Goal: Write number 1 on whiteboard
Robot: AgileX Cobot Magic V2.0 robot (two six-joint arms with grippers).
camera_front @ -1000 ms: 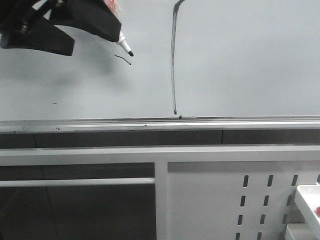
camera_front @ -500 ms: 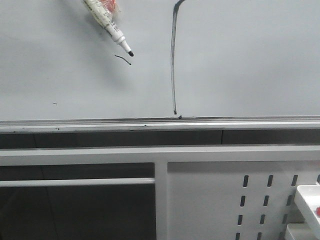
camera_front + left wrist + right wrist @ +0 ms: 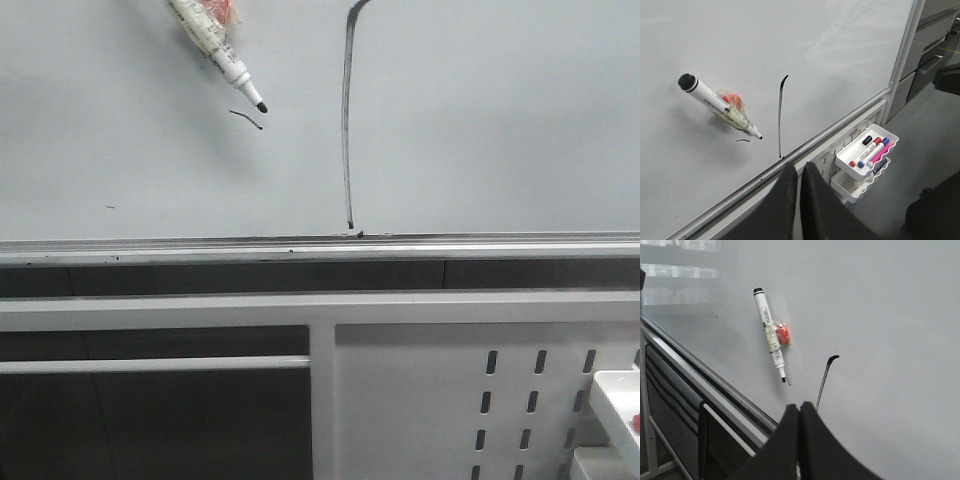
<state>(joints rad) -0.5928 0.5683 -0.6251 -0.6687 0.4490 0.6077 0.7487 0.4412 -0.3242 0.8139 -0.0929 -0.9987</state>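
The whiteboard (image 3: 480, 120) fills the upper front view above its silver rail (image 3: 200, 248). On it stands the number 1 (image 3: 347, 120), a long thin black stroke hooked at the top, also seen as the number 1 (image 3: 779, 120) and the number 1 (image 3: 823, 382). A black-tipped marker (image 3: 215, 50) with an orange lump clings slanted to the board, left of the stroke, held by nothing. My left gripper (image 3: 799, 167) is shut and empty, back from the board below the rail. My right gripper (image 3: 800, 406) is shut and empty, off the board near the stroke's foot.
A short curved black dash (image 3: 246, 119) lies just below the marker's tip. Under the rail is a white slotted panel (image 3: 450, 400). On it hang white trays (image 3: 867, 150) with several coloured markers. A dark frame with a white bar (image 3: 150, 365) sits lower left.
One second ago my left gripper was around the marker at the top left of the front view. It has since pulled out of that view, and the marker stays on the board.
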